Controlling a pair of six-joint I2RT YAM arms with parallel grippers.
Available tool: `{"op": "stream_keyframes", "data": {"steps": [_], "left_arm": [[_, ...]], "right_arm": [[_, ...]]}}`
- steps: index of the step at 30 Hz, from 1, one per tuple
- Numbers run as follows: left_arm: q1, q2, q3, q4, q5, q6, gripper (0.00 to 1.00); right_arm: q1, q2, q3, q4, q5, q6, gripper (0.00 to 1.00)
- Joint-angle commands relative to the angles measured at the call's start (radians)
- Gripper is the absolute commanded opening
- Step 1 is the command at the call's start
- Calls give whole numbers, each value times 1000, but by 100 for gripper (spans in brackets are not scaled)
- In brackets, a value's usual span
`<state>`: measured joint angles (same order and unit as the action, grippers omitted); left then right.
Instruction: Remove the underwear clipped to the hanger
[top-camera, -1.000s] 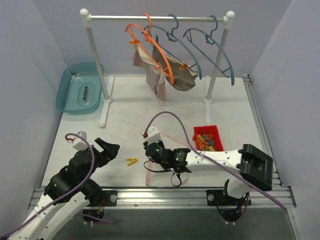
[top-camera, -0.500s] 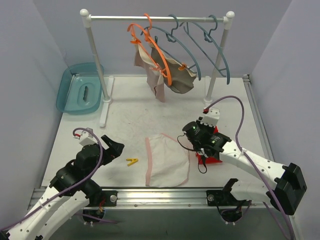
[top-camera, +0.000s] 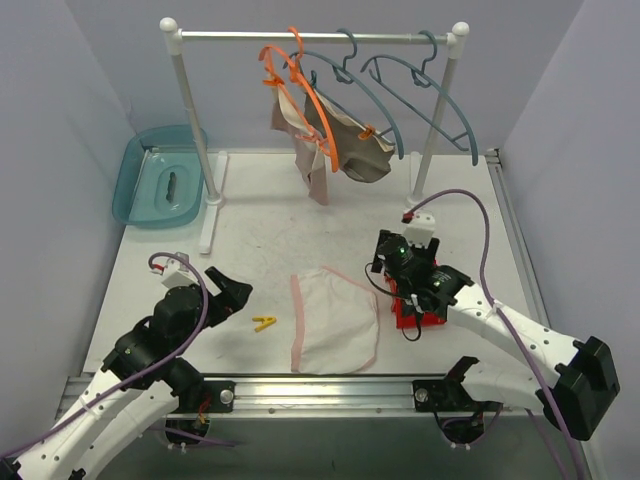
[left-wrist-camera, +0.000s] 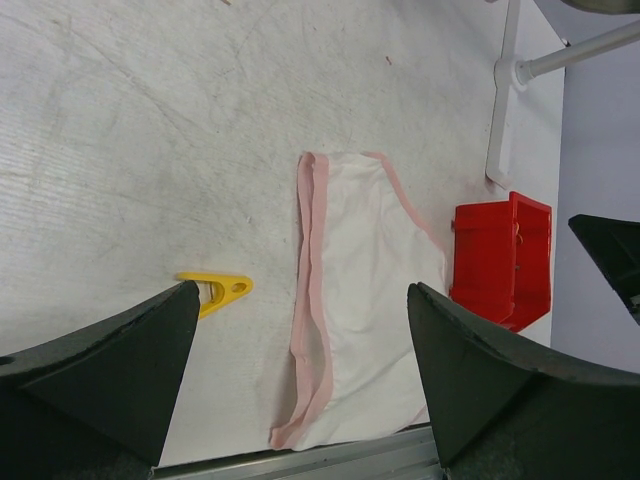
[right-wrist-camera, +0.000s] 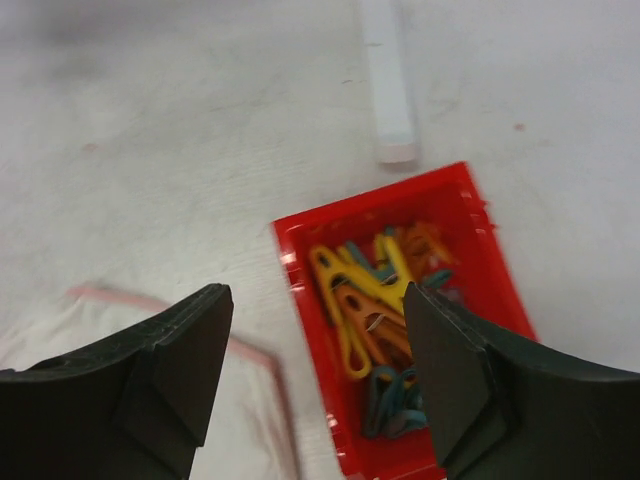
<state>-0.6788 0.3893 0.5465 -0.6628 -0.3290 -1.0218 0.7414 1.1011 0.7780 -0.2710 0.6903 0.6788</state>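
Note:
Taupe-beige underwear (top-camera: 335, 152) hangs clipped to an orange hanger (top-camera: 310, 100) on the rack. White underwear with pink trim (top-camera: 335, 320) (left-wrist-camera: 370, 300) lies flat on the table near the front edge. My left gripper (top-camera: 228, 295) (left-wrist-camera: 300, 290) hovers open to its left, holding nothing. My right gripper (top-camera: 405, 285) (right-wrist-camera: 318, 290) is open and empty above the red bin (right-wrist-camera: 300, 270) of coloured clips (right-wrist-camera: 375, 300). A blurred corner of the white underwear (right-wrist-camera: 250, 420) shows at its lower left.
A yellow clip (top-camera: 264, 323) (left-wrist-camera: 215, 293) lies on the table between the left gripper and the white underwear. Two blue hangers (top-camera: 420, 85) hang bare on the white rack (top-camera: 190, 110). A teal tub (top-camera: 160, 185) sits at the back left. The red bin (left-wrist-camera: 500, 260) stands right of the cloth.
My right gripper left the white underwear lying flat on the table, swung right over the red bin and opened its jaws. The left arm crept slightly forward.

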Motion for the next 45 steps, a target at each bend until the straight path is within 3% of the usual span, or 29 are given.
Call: {"op": "stream_keyframes", "data": {"steps": [1,4,11,20,33,39,45], "left_arm": [[4,-9,3,31,-16,-12,94],[5,-29,7,5,-41,-20,94],[4,-107,21,-76,-85,-41,94],[5,-228,41,-187,-154,-66,94],[5,-296,36,-239,-171,-81,94],[5,-313,36,-248,-174,-81,94],[5,-326,32,-258,-177,-84,94]], "right_arm": [[71,11,-22,240,-343,-238,70],[235,107,-5,389,-495,-381,70],[384,417,135,493,-722,-574,80],[397,591,208,564,-816,-746,86],[418,790,343,543,-897,-792,85],[427,844,383,521,-874,-794,79],[434,872,394,509,-824,-769,55]]}}
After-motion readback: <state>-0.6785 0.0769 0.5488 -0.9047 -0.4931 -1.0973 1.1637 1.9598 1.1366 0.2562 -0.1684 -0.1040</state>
